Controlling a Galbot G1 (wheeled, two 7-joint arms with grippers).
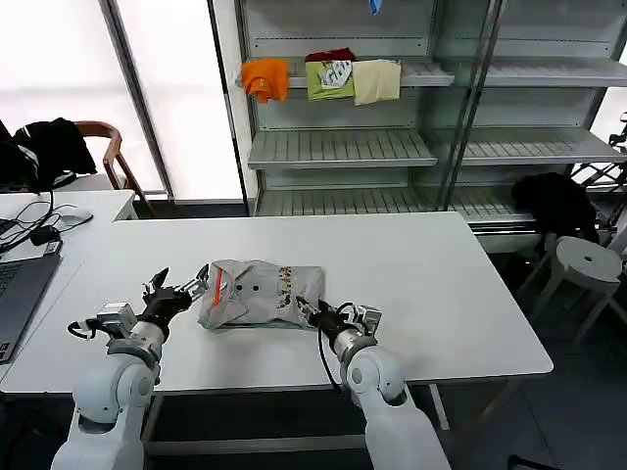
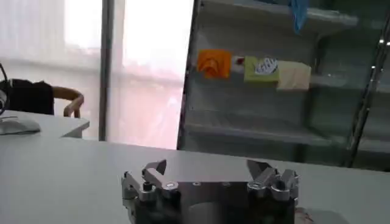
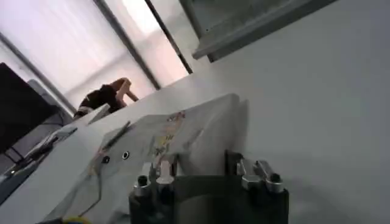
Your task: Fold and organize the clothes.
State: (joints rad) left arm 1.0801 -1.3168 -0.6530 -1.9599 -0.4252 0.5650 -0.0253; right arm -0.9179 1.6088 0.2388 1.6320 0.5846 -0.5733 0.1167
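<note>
While both arms reach in from the near edge, a folded grey shirt (image 1: 257, 294) lies on the white table (image 1: 411, 274), about midway between front and back and a bit to the robot's left of the middle. It is a small, lumpy packet of soft cloth. An orange patch shows at its left end, by the neck, and a little print in many colours sits near its right end. Two dark dots mark the top.

The left gripper (image 1: 182, 285) is at the left end of the shirt, close to the orange patch. Its fingers (image 2: 155, 170) stand apart with nothing between them. In the left wrist view, the cloth is cut off at the lower edge.

The right gripper (image 1: 312, 311) is at the right front corner of the shirt. In the right wrist view, the shirt (image 3: 164, 137) rises just beyond the fingers (image 3: 159, 173). I cannot tell if this gripper has hold of the cloth or not.

Far behind, bright folded clothes (image 1: 323, 76) sit on a metal shelf (image 1: 343, 147).
</note>
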